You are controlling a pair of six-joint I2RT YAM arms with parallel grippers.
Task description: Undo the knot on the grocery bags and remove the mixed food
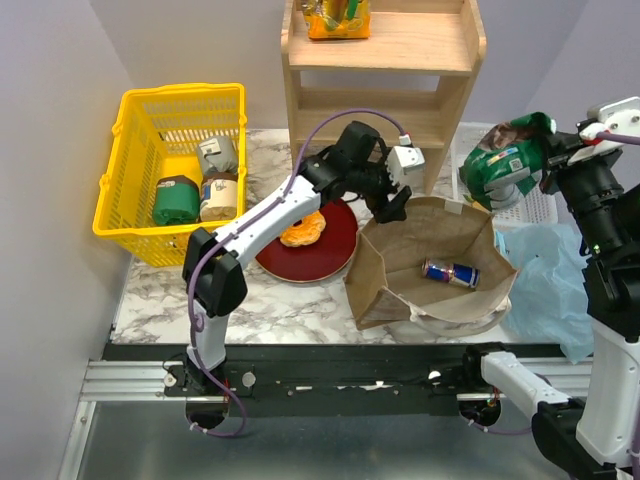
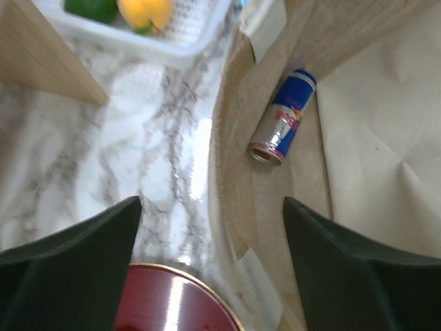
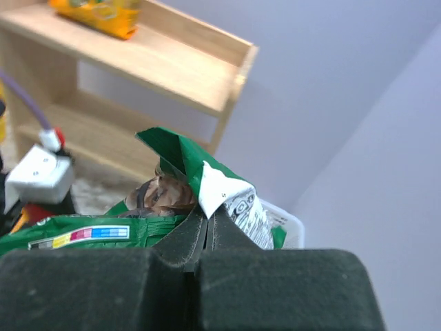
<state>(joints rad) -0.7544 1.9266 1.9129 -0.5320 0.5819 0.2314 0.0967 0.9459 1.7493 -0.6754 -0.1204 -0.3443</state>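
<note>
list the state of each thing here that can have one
paper bag, open
drink can, lying on its side inside the paper bag
chip bag, held in the air by its top
doughnut, resting on the red plate
blue plastic bag, lying slack beside the paper bag
left gripper, open, empty
right gripper, shut on the chip bag

Left tool [image 2: 210, 207] agape, right tool [image 3: 208, 222] pinched tight
</note>
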